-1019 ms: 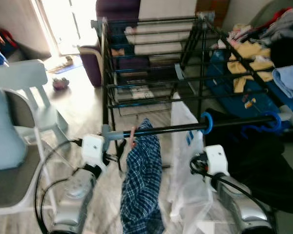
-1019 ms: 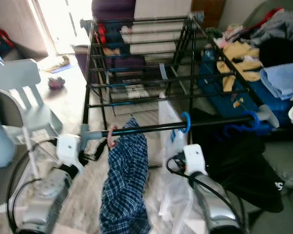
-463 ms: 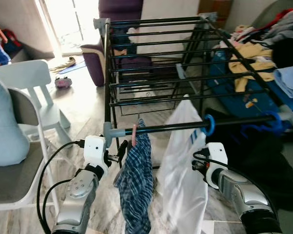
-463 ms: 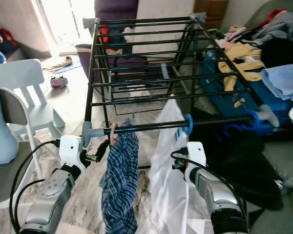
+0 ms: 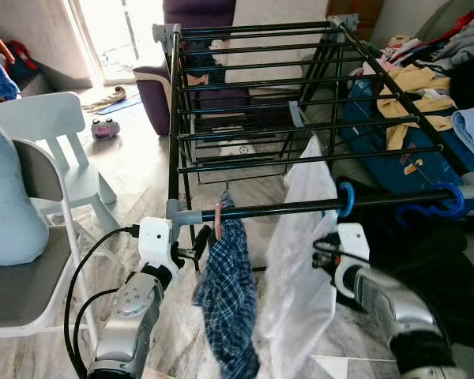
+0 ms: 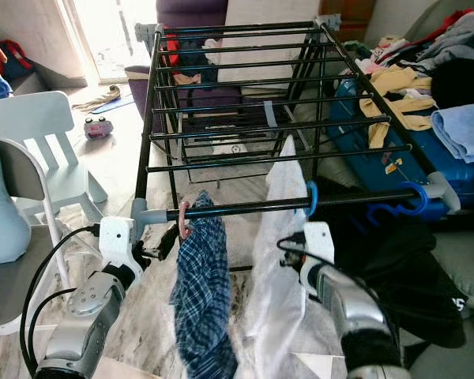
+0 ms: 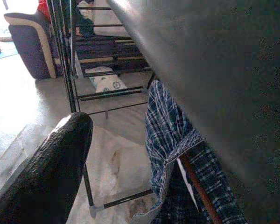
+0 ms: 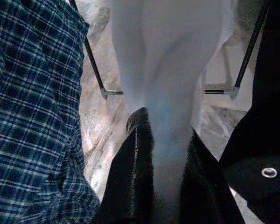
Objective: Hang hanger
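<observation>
**Ana:** Rack first: where does the black drying rack [image 5: 253, 103] stand?

**Ben:** On the pale stone floor [image 5: 134, 170], in the middle of the room. Take its near rail [image 5: 276, 209] as the landmark. A blue plaid garment [image 5: 229, 292] hangs from that rail on a hanger whose pink hook [image 5: 218, 227] sits near the rail's left end, close to the grey corner joint.

**Ana:** And the white item?

**Ben:** A white garment [image 5: 300, 260] hangs just right of the plaid one, below the rail. A blue hook [image 5: 347, 197] is looped over the rail just beside its top; another blue hook [image 5: 450, 199] sits near the rail's right end.

**Ana:** Left end effector?

**Ben:** The left end effector [image 5: 199, 242] is just below the rail's left end, right beside the plaid garment. In the left wrist view its fingers [image 7: 56, 168] stand apart, with the plaid cloth and a thin brown bar of the hanger [image 7: 196, 186] between and beyond them; I cannot tell if they touch it.

**Ana:** Right one?

**Ben:** The right end effector [image 8: 161, 177] is below the rail, pressed into the white garment. Its two black fingers [image 8: 130, 172] stand apart, with that white cloth between and beyond them.

**Ana:** Surroundings?

**Ben:** White chair [image 5: 55, 158] left of the rail, a clothes heap [image 5: 426, 71] to its right.
</observation>
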